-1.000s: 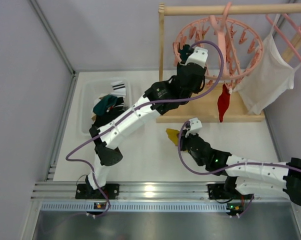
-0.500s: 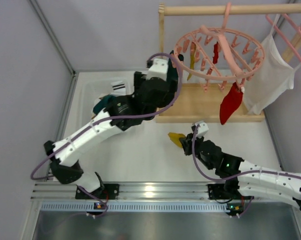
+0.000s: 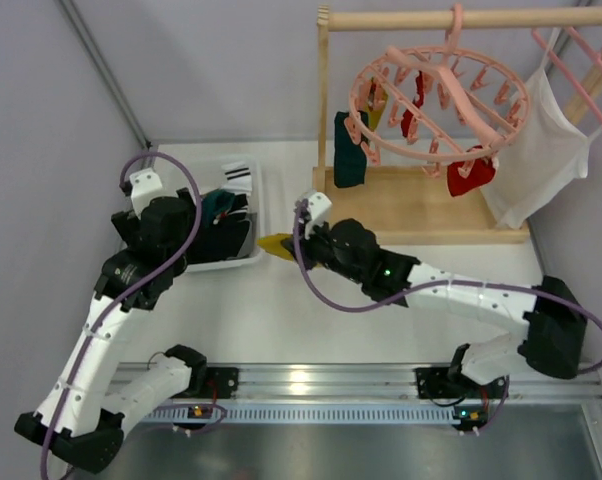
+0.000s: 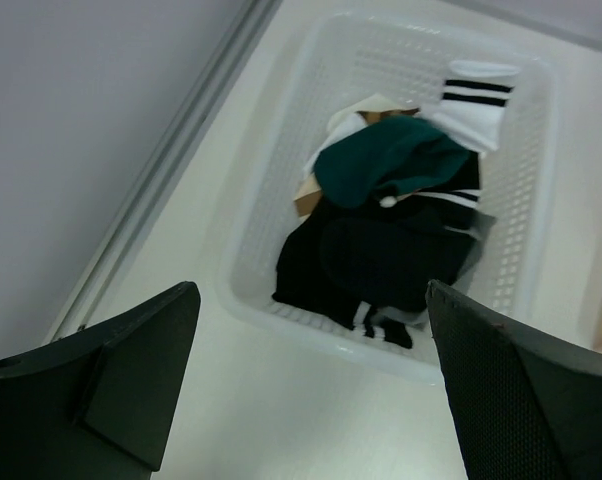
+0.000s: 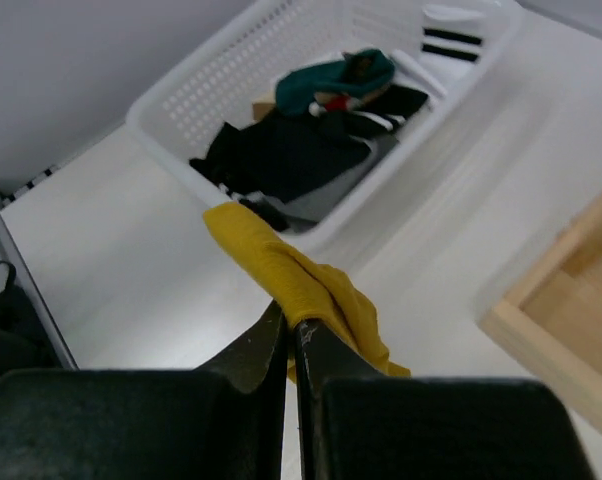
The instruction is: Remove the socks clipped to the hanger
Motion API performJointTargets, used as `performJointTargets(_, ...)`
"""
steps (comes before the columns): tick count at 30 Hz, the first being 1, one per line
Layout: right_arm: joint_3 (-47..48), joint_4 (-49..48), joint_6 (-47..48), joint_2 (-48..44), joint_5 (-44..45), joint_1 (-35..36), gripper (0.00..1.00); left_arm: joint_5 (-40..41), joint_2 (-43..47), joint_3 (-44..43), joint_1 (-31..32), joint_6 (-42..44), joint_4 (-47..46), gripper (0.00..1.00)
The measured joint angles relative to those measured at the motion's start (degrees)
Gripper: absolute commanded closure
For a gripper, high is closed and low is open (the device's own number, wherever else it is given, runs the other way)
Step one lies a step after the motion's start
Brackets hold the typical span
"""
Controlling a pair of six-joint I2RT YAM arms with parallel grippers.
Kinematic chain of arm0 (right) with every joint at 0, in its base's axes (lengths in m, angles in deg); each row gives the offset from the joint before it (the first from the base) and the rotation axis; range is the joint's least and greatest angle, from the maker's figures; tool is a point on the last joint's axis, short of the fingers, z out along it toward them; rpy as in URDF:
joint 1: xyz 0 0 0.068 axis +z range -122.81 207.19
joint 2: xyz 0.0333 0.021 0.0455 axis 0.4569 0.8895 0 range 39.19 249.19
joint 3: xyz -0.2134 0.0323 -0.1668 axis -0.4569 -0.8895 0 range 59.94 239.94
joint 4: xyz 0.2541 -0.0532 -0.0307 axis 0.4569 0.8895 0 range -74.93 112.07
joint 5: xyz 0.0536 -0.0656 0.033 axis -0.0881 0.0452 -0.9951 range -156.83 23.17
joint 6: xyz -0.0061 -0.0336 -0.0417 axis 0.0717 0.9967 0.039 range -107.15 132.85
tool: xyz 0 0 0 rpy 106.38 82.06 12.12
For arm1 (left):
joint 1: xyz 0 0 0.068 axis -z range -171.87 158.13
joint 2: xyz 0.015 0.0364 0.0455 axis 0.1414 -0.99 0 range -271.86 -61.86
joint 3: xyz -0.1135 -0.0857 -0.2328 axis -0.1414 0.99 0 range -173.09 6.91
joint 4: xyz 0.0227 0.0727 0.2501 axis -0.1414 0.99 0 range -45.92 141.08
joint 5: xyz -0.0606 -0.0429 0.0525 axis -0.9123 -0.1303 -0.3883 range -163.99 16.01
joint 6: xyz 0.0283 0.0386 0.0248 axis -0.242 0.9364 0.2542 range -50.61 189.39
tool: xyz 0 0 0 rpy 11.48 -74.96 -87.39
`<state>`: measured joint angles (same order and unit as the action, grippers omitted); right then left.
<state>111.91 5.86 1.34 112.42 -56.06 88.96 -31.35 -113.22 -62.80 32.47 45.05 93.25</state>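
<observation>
The round pink hanger (image 3: 436,90) hangs from the wooden rod. Clipped to it are a dark teal sock (image 3: 350,150), two red socks (image 3: 471,172) (image 3: 413,105) and a mustard one (image 3: 377,104). My right gripper (image 3: 299,250) (image 5: 291,325) is shut on another mustard sock (image 3: 278,246) (image 5: 291,270), just beside the near right corner of the white basket (image 3: 259,205) (image 5: 181,95). My left gripper (image 3: 191,240) (image 4: 311,400) stands wide open and holds nothing, high over the basket's (image 4: 311,320) left rim. A teal sock (image 4: 391,160) (image 5: 331,75) lies on top in the basket.
The basket also holds black-and-white striped socks (image 4: 476,90) and dark fabric (image 4: 381,260). A wooden rack with rod (image 3: 421,20) and base board (image 3: 411,215) stands at the back right. A white shirt (image 3: 541,150) hangs on a pink hanger at far right. Grey walls close both sides.
My left arm has pulled back from the hanger and swung left to the basket, its jaws opening wide. My right arm has carried the mustard sock left towards the basket. The hanger has swung.
</observation>
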Motion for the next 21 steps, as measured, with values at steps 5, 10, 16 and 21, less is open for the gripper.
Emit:
performJointTargets(5,18.5,-0.5,4.1,16.9,-7.6,-1.2,1.00,3.4,4.9,6.6,-2.6,-3.6,0.7,0.02)
performJointTargets(10,36.6,0.1,7.5,31.7,-14.1,-2.3,1.00,6.4,12.5,9.1,-4.7,-8.0,0.9,0.02)
performJointTargets(16,59.7,2.9,7.3,50.3,-18.9,-3.5,0.33,11.2,18.9,9.5,-5.0,-10.4,0.9,0.02)
performJointTargets(21,64.8,8.3,6.8,55.1,-18.8,-4.2,0.18,11.6,18.6,10.4,-5.0,-10.7,0.9,0.02)
